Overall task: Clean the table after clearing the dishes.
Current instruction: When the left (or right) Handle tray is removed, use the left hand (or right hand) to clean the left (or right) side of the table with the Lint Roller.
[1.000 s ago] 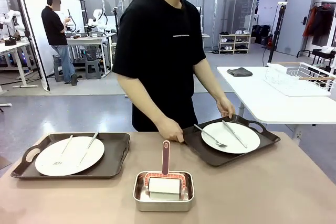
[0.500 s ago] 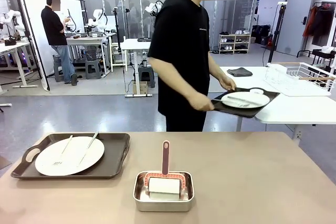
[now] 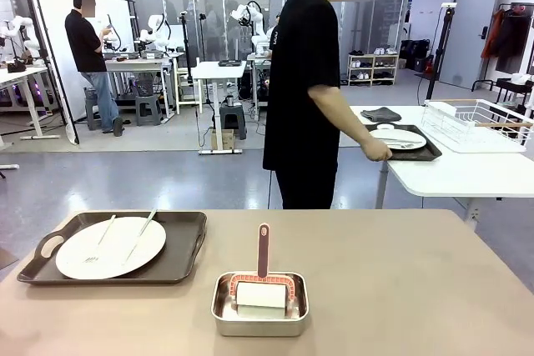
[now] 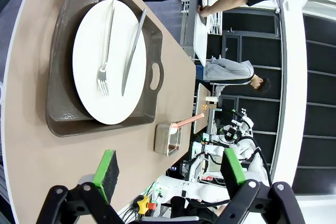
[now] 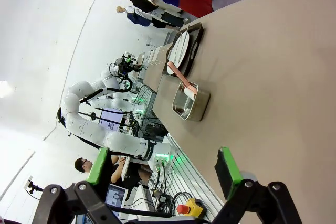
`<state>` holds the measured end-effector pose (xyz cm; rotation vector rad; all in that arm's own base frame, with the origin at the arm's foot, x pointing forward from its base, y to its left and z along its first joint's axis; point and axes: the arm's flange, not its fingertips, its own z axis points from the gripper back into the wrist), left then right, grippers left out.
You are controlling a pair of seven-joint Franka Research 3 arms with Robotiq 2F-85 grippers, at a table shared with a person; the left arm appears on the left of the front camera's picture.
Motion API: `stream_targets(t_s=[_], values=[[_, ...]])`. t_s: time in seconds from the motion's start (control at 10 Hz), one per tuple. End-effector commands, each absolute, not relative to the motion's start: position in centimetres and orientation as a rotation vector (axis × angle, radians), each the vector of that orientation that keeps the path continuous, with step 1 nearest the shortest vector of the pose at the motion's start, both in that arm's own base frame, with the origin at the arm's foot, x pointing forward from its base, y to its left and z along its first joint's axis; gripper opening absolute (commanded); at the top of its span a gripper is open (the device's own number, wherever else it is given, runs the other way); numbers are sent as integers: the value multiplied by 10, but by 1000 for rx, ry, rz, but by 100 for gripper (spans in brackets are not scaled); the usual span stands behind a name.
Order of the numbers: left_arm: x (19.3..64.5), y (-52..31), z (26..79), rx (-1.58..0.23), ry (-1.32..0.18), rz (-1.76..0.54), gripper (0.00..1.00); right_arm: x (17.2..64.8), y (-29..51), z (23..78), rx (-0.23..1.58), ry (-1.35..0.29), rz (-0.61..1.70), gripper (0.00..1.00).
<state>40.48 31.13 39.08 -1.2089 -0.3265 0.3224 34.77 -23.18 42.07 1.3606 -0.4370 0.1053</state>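
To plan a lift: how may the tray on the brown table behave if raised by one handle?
The tray looks rigid, so it probably will not bend. The plate lies loose on it and would likely slide. The fork and knife, unsecured, may slip off.

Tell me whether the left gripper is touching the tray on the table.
Apart. The left wrist view shows the left gripper, jaws open, short of the tray, with bare table between them.
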Motion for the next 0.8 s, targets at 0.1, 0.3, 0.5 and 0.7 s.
stream_targets(t_s=[0.1,0.3,0.5,0.7], values=[[402,312,391,-1211,-328,324,100,347,-231,423,1364,-436,103,100],[402,312,391,-1211,-328,324,100,350,-226,433,1274,-435,151,100],[402,312,391,-1211,-328,324,100,370,-190,473,1104,-350,268,100],[402,312,391,-1211,-328,324,100,408,-137,494,989,-257,405,100]])
